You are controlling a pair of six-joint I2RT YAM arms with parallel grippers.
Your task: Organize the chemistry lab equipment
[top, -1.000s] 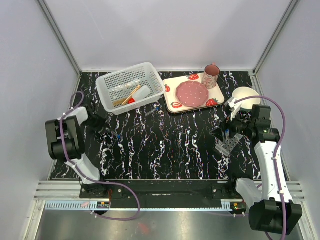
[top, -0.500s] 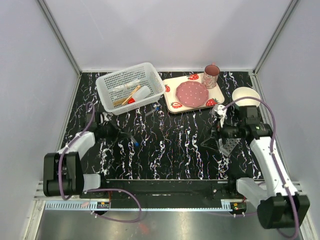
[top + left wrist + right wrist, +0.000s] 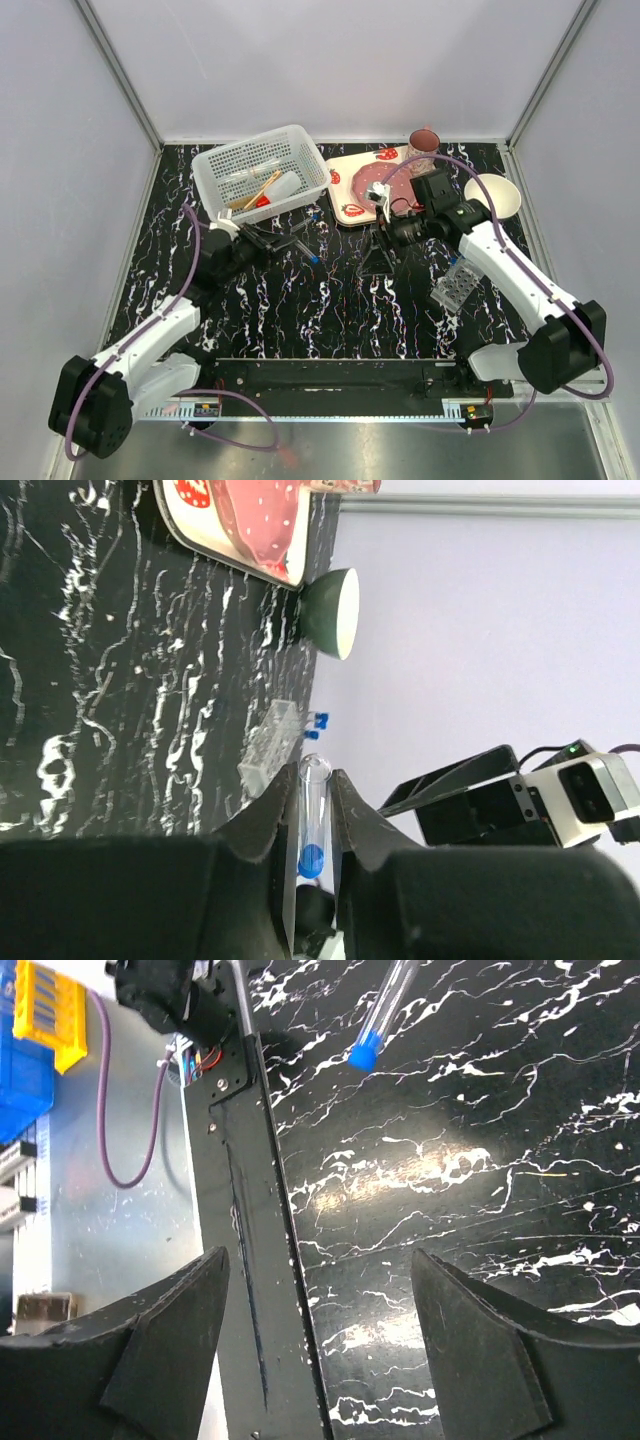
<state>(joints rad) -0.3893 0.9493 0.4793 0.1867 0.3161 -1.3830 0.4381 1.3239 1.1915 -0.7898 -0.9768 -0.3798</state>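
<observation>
My left gripper (image 3: 285, 244) is shut on a clear tube (image 3: 312, 810) with a blue cap (image 3: 318, 257), held just in front of the white basket (image 3: 215, 160). The same capped tube (image 3: 368, 1048) shows at the top of the right wrist view. My right gripper (image 3: 378, 262) hangs open over bare table near the middle, nothing between its fingers. The clear grid rack (image 3: 455, 285) lies tilted at the right. The basket holds a white squeeze bottle (image 3: 284, 184), a wooden-handled tool (image 3: 258, 190) and clear tubes. Another small tube (image 3: 303, 224) lies by the basket's corner.
A strawberry-print tray (image 3: 352, 211) with a pink plate (image 3: 378, 190) and a mug (image 3: 422, 150) stands at the back, my right arm reaching over it. A round white bowl (image 3: 497, 197) sits at the far right. The table's black front rail (image 3: 250, 1260) runs along its near edge.
My left arm has swung from the table's left edge towards the middle, carrying the tube. My right arm has moved from beside the rack to the centre, in front of the tray.
</observation>
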